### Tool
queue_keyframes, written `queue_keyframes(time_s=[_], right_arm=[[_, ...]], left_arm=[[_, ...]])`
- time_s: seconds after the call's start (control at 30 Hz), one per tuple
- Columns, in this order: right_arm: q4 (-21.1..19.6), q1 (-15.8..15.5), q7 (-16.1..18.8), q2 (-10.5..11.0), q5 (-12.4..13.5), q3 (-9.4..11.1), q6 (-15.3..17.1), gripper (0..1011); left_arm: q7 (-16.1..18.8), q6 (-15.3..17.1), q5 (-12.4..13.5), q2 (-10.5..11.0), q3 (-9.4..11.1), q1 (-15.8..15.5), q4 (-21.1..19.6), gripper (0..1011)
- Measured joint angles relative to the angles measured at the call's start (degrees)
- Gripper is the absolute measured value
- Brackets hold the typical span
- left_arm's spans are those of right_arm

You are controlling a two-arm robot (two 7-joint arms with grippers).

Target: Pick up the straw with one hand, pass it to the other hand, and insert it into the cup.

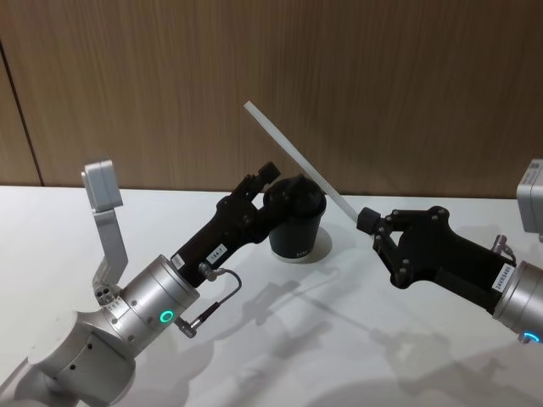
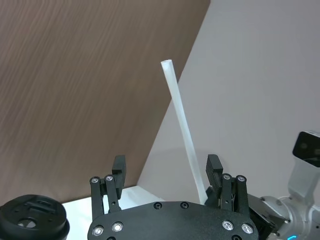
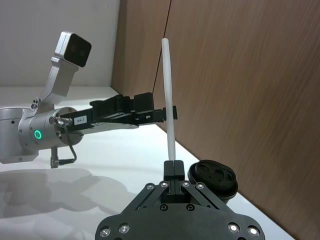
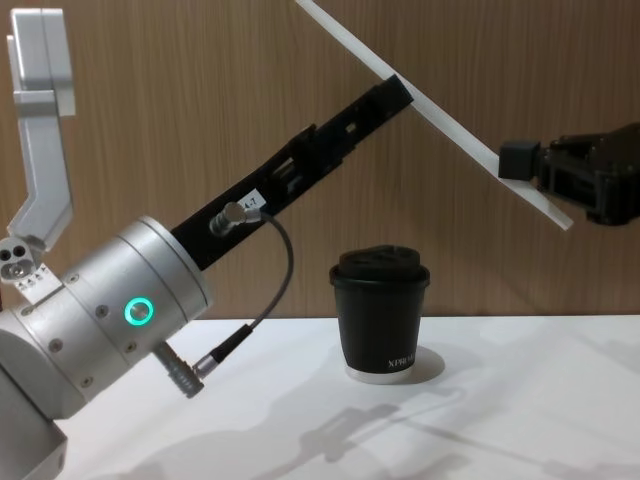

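The long white straw (image 1: 297,157) slants up and to the left above the black lidded cup (image 1: 297,227). My right gripper (image 1: 370,222), all black, is shut on the straw's lower end (image 3: 173,150), to the right of the cup and above the table. My left gripper (image 1: 273,174), with the silver wrist and green ring, reaches up beside the cup. Its fingers (image 2: 214,172) stand open around the straw (image 2: 181,125), which runs close to one finger. In the chest view the left gripper's tip (image 4: 395,92) meets the straw (image 4: 440,110) high above the cup (image 4: 380,320).
The cup stands upright on the white table (image 1: 339,339), close to the wood-panelled wall (image 1: 407,85). The left arm's grey wrist camera (image 1: 102,188) sticks up at the left. Open table lies in front of the cup, between both arms.
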Motion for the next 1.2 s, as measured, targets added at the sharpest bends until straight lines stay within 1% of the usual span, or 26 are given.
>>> queue_keyframes(time_s=[0.2,0.5,0.8,1.2], right_arm=[[0.0,0.0,0.0,0.0,0.0,0.0,0.0,0],[0.0,0.0,0.0,0.0,0.0,0.0,0.0,0],[0.0,0.0,0.0,0.0,0.0,0.0,0.0,0],[0.0,0.0,0.0,0.0,0.0,0.0,0.0,0]], left_arm=[[-2.4,-0.8,-1.0,0.0,0.2,-0.4,1.0,1003],[-4.5,-1.8,-1.9,-0.5,0.8,-1.3,2.3,1003],[-4.8,-2.5,-2.2,-0.9,1.2,-2.0,2.7,1003],[-4.0,-3.1,-2.2,-1.2,1.6,-2.5,2.7,1003]])
